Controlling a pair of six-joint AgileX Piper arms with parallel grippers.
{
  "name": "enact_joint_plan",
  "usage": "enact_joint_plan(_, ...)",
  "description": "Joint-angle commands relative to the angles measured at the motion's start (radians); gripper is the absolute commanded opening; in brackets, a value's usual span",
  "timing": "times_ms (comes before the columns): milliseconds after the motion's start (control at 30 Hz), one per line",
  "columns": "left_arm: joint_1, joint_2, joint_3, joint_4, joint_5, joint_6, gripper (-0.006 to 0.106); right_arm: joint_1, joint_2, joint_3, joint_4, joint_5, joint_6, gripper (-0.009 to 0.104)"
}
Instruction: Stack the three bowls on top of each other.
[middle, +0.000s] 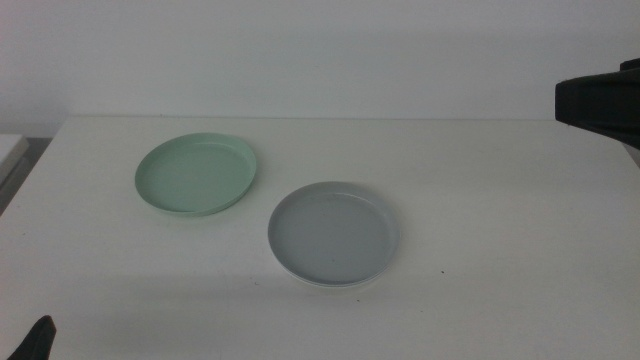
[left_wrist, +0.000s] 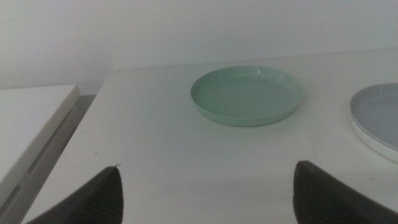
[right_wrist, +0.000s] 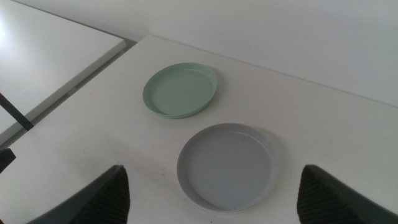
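The mint green bowl (middle: 195, 176) lies alone on the white table, left of centre. To its right, nearer the front, the grey bowl (middle: 333, 232) sits nested in the white bowl (middle: 318, 283), of which only a thin rim shows beneath. My left gripper (left_wrist: 206, 169) is open and low at the table's front left corner, well short of the green bowl (left_wrist: 247, 94). My right gripper (right_wrist: 212, 169) is open and held high at the right, above and away from the grey bowl (right_wrist: 227, 163). Nothing is between either pair of jaws.
The right arm's dark body (middle: 598, 100) enters at the upper right. A tip of the left gripper (middle: 40, 338) shows at the bottom left. A second white tabletop (left_wrist: 28, 118) stands beyond the table's left edge across a narrow gap. A white wall lies behind.
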Motion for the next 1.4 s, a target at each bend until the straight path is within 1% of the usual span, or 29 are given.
enact_joint_plan(0,-0.002,-0.004,0.000,0.000,-0.012,-0.003,0.094,-0.007,-0.003,0.000,0.003,-0.010,-0.004,0.093)
enact_joint_plan(67,0.011,0.012,-0.026,-0.024,-0.033,-0.035,0.094,-0.007,-0.003,0.000,0.003,-0.008,-0.004,0.093)
enact_joint_plan(133,0.044,0.143,-0.148,-0.068,0.021,-0.056,0.094,-0.007,-0.003,0.000,0.003,-0.008,-0.004,0.093)
enact_joint_plan(200,0.088,0.320,-0.347,-0.089,0.166,-0.056,0.094,-0.007,-0.003,0.000,0.003,-0.008,-0.004,0.093)
enact_joint_plan(267,0.119,0.479,-0.562,-0.106,0.363,-0.056,0.094,-0.007,-0.003,0.000,0.003,-0.008,-0.004,0.093)
enact_joint_plan(367,0.133,0.695,-0.819,-0.106,0.601,-0.056,0.094,-0.007,-0.003,0.000,0.003,-0.008,-0.004,0.093)
enact_joint_plan(467,0.133,0.900,-1.010,-0.108,0.775,-0.056,0.094,-0.007,-0.003,0.000,0.003,-0.008,-0.004,0.093)
enact_joint_plan(567,0.133,1.073,-1.142,-0.115,0.863,-0.053,0.094,-0.007,-0.003,0.000,0.003,-0.008,-0.004,0.093)
enact_joint_plan(700,0.133,1.293,-1.225,-0.148,0.754,0.031,0.094,-0.007,-0.003,0.000,0.003,-0.008,-0.004,0.093)
enact_joint_plan(800,0.138,1.466,-1.294,-0.164,0.680,0.031,0.094,-0.007,-0.003,0.000,0.003,-0.008,-0.004,0.093)
enact_joint_plan(867,0.138,1.599,-1.373,-0.161,0.679,0.036,0.094,-0.007,-0.003,0.000,0.003,-0.008,-0.004,0.093)
enact_joint_plan(1000,0.138,1.840,-1.557,-0.147,0.705,0.126,0.094,-0.007,-0.003,0.000,0.003,-0.008,-0.004,0.093)
enact_joint_plan(1067,0.138,1.937,-1.632,-0.169,0.705,0.179,0.094,-0.007,-0.003,0.000,0.003,-0.008,-0.004,0.093)
enact_joint_plan(1167,0.136,2.073,-1.738,-0.190,0.698,0.183,0.093,-0.007,-0.003,0.000,0.003,-0.008,-0.004,0.093)
enact_joint_plan(1233,0.132,2.137,-1.799,-0.199,0.700,0.183,0.092,-0.007,-0.003,0.000,0.003,-0.008,-0.004,0.093)
enact_joint_plan(1367,0.120,2.233,-1.858,-0.193,0.692,0.183,0.084,-0.007,-0.003,0.000,0.003,-0.008,-0.004,0.093)
